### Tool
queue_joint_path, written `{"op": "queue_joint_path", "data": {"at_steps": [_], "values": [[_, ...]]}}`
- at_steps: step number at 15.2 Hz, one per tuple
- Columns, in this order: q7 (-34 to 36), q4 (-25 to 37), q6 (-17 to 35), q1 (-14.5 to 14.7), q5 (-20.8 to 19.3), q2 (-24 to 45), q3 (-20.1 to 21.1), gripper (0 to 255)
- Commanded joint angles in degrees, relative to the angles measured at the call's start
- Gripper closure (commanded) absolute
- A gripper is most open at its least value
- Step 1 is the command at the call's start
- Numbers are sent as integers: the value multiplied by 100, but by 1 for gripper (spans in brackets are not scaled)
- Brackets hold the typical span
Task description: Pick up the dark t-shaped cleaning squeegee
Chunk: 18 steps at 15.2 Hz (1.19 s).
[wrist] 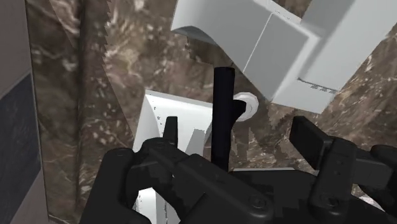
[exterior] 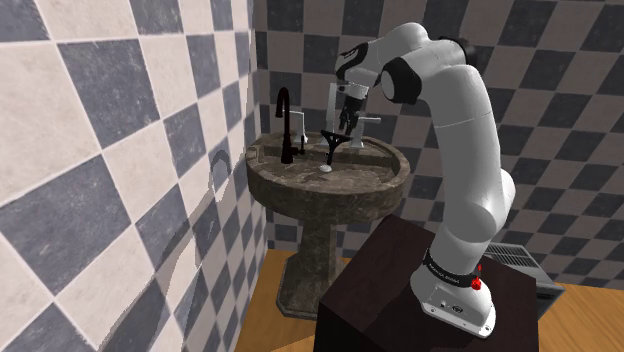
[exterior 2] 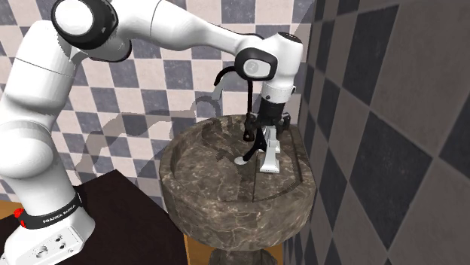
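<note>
1. The all-black gripper (exterior: 345,124) is hovering over the back part of the brown stone pedestal sink (exterior: 330,192). Its fingers (wrist: 170,130) are standing well apart and clasping nothing.
2. The dark squeegee (wrist: 222,114) is sitting in the gap between them. In the wrist view its black handle is rising from near the palm and touching neither finger.
3. The handle is not sitting centred in that gap. It is lying nearer the finger on the side of a white blocky object (wrist: 167,118) that is resting in the basin.
4. The handle's long axis is running roughly along the fingers and pointing down into the basin toward the white drain (wrist: 247,105). In the shoulder view a forked dark part is spreading just under the gripper, with a stem dropping toward the drain. From this I judge the tool to be standing roughly upright with its cross-piece uppermost, though the cross-piece is hard to make out.
5. The handle is crossing the fingers' closing line squarely, so a plain squeeze looks likely to catch it. The nearer finger would probably be meeting it first and pushing it sideways before the other arrives.
6. The black faucet (exterior: 284,120) is standing on the rim, apart from the gripper on the shoulder view's left.
</note>
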Motion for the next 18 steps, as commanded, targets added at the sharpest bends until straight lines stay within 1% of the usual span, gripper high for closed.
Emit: {"op": "queue_joint_path", "data": {"at_steps": [1,5,8,9,10,12,15,17,18], "values": [[-78,16,67,-48,70,112,50,0],[-177,-131,288,-56,162,223,101,0],[-193,-150,318,-55,179,242,104,0],[-189,-185,340,-35,177,227,103,255],[-199,-218,357,-27,173,210,98,255],[-147,-364,425,86,137,105,83,255],[-141,-386,406,101,109,56,63,255],[-163,-325,387,54,132,111,75,255],[-194,-150,317,-53,181,243,102,255]]}}
